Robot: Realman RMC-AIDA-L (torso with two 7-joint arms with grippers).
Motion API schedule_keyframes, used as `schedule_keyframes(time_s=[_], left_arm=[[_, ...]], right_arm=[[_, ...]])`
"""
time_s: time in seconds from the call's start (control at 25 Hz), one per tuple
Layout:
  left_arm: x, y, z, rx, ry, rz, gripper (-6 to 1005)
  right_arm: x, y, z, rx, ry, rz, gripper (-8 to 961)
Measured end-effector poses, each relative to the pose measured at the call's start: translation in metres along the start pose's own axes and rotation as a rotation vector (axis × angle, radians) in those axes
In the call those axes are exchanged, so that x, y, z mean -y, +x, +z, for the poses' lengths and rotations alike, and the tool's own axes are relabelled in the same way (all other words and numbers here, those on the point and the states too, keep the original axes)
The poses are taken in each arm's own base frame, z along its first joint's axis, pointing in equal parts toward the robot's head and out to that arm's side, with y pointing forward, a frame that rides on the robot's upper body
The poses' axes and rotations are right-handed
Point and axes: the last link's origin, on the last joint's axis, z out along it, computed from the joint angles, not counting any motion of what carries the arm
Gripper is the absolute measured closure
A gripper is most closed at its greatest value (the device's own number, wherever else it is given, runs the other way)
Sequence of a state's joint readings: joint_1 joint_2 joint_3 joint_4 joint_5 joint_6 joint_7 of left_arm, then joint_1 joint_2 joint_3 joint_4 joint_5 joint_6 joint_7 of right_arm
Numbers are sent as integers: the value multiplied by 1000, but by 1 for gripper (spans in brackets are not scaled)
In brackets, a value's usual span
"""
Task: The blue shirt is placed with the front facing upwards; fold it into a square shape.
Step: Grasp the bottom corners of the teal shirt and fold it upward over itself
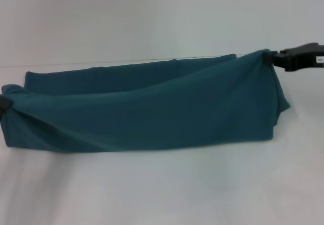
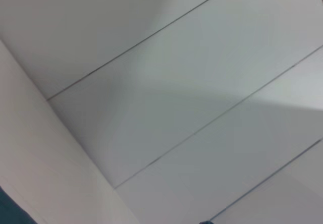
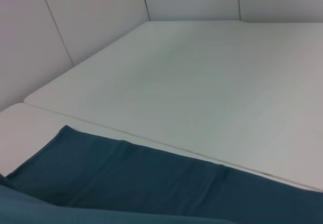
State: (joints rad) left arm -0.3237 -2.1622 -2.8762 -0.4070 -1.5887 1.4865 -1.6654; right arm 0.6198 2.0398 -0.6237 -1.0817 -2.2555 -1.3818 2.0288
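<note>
The blue shirt [image 1: 147, 111] is stretched across the white table [image 1: 162, 189] as a long teal band, with no lettering showing. Its right end is bunched and lifted at my right gripper [image 1: 272, 57], which is shut on the cloth; the black wrist reaches in from the right edge. At the left edge my left gripper [image 1: 2, 105] shows only as a dark sliver, with the shirt's left end gathered into it and held up. A back layer of the shirt [image 3: 151, 183] lies flat on the table in the right wrist view. The left wrist view catches only a teal corner [image 2: 9, 213].
White table surface extends in front of and behind the shirt. A seam in the tabletop [image 3: 166, 146] runs just behind the cloth. Pale wall panels [image 2: 166, 82] stand beyond the table.
</note>
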Motion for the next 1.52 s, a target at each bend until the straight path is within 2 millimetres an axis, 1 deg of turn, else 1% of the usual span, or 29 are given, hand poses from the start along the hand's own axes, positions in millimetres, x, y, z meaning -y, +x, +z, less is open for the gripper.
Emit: schedule_keyframes(time_s=[0.28,0.56,0.76,1.0,1.16,1.52], left_arm=[[3,6,18,-17,30,8,979],[8,13,37,-33,84,20,979],[10,16,55,-27,115,30,979],[12,18,76,-13,164,49,980],[13,18,86,-2,188,72,980],[16,21,99,-5,242,99,980]], right_arm=[[7,-14,19,-16,69,-21,929],[19,-17,27,-10,114,-1,928],[24,-13,35,-13,141,19,928],[23,-13,48,-22,160,14,928],[21,-17,59,-22,175,1,929],[23,-17,75,-24,214,7,928]])
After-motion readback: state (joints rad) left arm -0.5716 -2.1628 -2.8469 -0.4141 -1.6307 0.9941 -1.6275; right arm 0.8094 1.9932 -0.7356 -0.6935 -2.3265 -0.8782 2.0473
